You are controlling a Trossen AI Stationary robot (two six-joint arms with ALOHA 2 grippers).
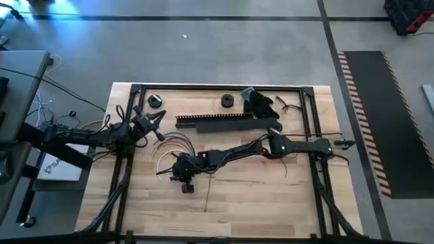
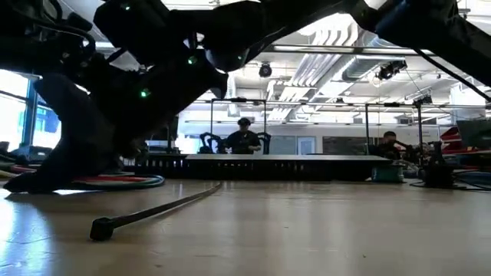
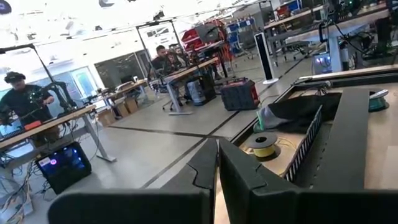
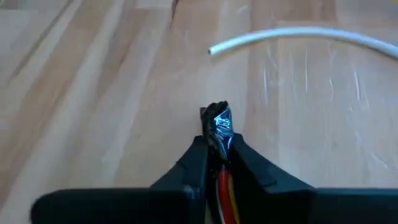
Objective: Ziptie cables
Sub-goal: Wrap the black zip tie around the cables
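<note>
The right gripper (image 4: 219, 149) sits low over the middle of the table (image 1: 258, 196), its fingers nearly together and pinching the cables (image 4: 221, 124) at a dark taped end, with red and yellow wires running back between them. The rest of the cables loop on the wood just to its left. The ziptie (image 2: 153, 208) lies flat and free on the table nearby. The left gripper (image 3: 217, 174) hangs at the table's left side, fingers pressed together and holding nothing.
</note>
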